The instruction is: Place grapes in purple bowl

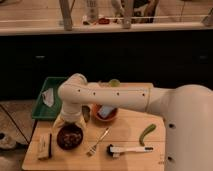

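Now tool (70, 123) hovering over purple bowl (58, 139), grapes (71, 136) lying inside; grip state: cannot tell. Risk: rising tool dragging grapes out, tipping bowl.

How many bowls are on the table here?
2. The purple bowl sits front-left with grapes inside, under the gripper; the orange bowl is behind-right, beside the arm. Others may be hidden.

Nothing legible shows anywhere: no text, label, brand or number on the things on the tabletop (127, 131) or on the green tray (40, 112) at left. The gripper (70, 125) hangs just above the purple bowl (60, 142), lower left.
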